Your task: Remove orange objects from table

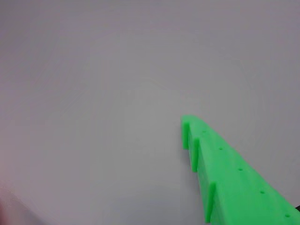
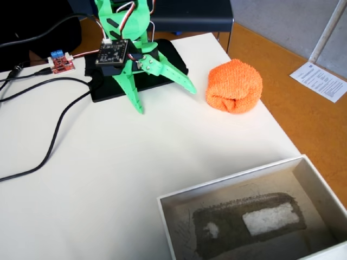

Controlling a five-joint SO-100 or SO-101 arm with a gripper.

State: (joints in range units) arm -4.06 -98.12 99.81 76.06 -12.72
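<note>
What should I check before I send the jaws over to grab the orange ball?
1. Gripper open: ok, jaws spread wide.
2. Gripper empty: ok, nothing between the jaws.
3. Orange ball on the table and free to grasp: ok, nothing touches it.
4. Ball in the wrist view: not ok, only bare table and one green finger show.
5. Box has room: ok, only a dark mat inside.
6. Cables off the path: ok, they lie on the opposite side.

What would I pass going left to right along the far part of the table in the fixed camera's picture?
Small red circuit board → green gripper, open with its fingers spread wide → orange terry-cloth ball near the right edge of the white table → a sheet of paper on the floor beyond.
</note>
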